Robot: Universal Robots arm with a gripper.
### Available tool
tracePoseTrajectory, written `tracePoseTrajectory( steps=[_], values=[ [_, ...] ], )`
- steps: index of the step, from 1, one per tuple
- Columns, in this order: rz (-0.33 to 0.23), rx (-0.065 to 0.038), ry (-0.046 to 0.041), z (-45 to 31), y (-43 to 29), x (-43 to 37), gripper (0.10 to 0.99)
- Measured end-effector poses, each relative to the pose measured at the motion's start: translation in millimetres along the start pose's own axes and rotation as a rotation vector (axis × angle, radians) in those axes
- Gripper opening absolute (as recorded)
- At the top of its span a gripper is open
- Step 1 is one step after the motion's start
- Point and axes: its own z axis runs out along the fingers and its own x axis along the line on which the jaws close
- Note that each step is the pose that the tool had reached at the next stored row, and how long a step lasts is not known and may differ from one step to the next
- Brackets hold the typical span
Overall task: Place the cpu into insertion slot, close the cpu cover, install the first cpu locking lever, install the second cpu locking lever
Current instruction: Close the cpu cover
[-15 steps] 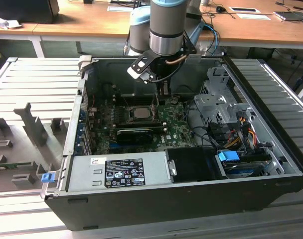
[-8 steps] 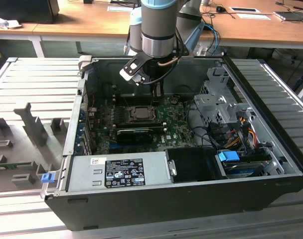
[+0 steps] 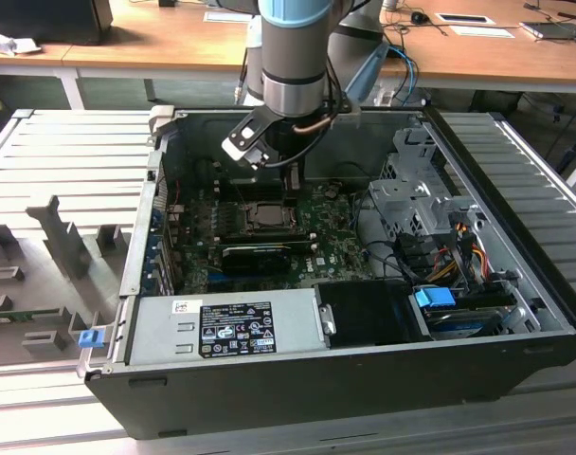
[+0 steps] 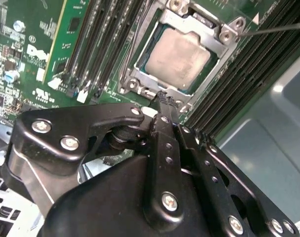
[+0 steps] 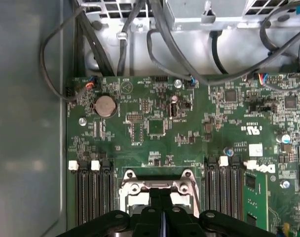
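Gripper (image 4: 163, 98) is pinched narrow with nothing between its fingers, hovering at the near edge of the cpu cover (image 4: 187, 22). Just beyond its tip the cpu (image 4: 177, 59) lies flat in the insertion slot (image 4: 149, 49), framed by that cover. A thin locking lever (image 4: 273, 28) juts out from the far corner.

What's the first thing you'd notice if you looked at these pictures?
Probably the big robot arm reaching down into an open computer case in the exterior view. Next, in the second wrist view, the pale grey square chip sitting inside its metal frame on the green circuit board. The black gripper hangs close by the frame, jaws together.
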Motion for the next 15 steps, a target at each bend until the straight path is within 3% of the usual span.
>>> tracePoseTrajectory(
  steps=[5, 10, 15],
  values=[
    [-0.015, 0.001, 0.0009, 0.6, -8.1, -0.2, 0.106],
    [-0.024, 0.002, 0.0015, 1.0, -23.7, -0.3, 0.106],
    [-0.024, 0.001, 0.0015, 1.2, -29.4, -0.5, 0.106]
  ],
)
